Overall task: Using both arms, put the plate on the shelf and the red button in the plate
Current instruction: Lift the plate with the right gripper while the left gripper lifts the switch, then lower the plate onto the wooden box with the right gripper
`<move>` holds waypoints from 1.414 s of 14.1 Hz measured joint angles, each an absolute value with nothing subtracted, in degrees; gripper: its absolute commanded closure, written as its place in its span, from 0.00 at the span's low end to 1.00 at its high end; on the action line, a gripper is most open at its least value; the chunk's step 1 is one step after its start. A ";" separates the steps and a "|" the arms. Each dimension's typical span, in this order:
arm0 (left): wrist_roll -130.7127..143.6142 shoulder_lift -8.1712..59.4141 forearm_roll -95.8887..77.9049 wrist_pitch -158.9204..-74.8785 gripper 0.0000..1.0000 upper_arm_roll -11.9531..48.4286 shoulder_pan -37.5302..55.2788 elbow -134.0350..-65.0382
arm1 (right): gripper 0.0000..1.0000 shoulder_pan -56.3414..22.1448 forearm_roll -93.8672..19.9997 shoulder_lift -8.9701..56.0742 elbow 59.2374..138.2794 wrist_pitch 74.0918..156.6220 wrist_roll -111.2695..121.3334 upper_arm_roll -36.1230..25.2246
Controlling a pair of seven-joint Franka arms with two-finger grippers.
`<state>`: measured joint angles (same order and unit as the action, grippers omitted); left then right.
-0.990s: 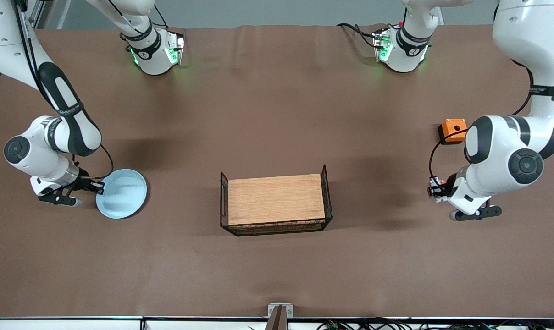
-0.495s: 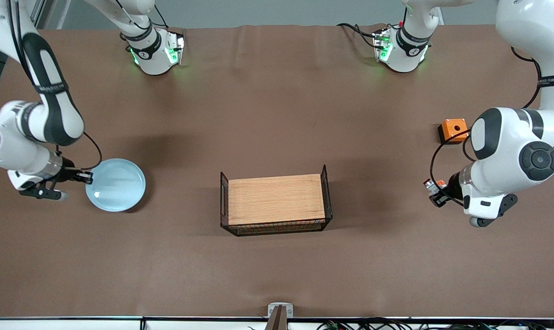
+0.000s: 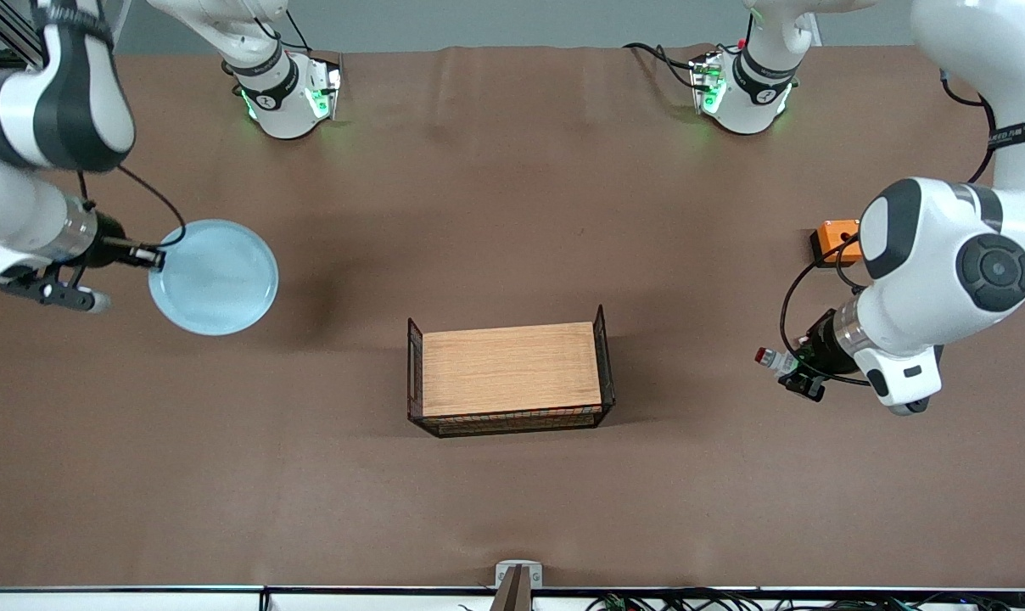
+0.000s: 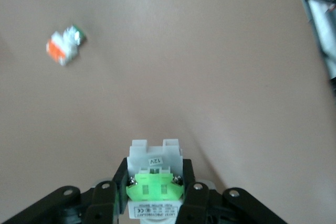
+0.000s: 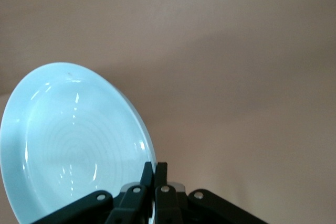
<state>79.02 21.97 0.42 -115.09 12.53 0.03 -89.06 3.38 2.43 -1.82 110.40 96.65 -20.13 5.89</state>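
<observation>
1. Plate (image 3: 214, 277): round, shallow, pale blue, glossy, with faint concentric rings inside. Off the table, roughly level, pinched at its rim, over the right arm's end of the table.
2. Red button (image 3: 773, 359): small silver-white cylinder, red cap at the tip, bright green block on a white body. Lifted, lying roughly sideways, clamped at the body, over the left arm's end.

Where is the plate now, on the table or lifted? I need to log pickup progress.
Lifted: the right gripper pinches the plate by its rim, above the table.
</observation>
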 measured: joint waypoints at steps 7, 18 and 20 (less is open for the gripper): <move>96.83 20.33 -2.68 -103.02 1.00 16.67 0.16 -80.76 | 0.97 -18.97 -3.15 -1.01 98.83 90.27 -64.49 6.28; 114.84 20.35 -3.37 -99.38 1.00 23.07 3.80 -74.97 | 0.97 -32.00 -4.24 21.19 83.36 107.48 -111.36 5.98; 116.20 20.68 -3.37 -99.44 1.00 22.91 6.29 -74.87 | 0.97 -33.51 -3.87 24.50 80.29 108.61 -114.56 5.85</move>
<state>116.20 20.68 -3.37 -99.44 22.91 6.29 -74.87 -33.51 -3.87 24.50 80.29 108.61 -114.56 5.85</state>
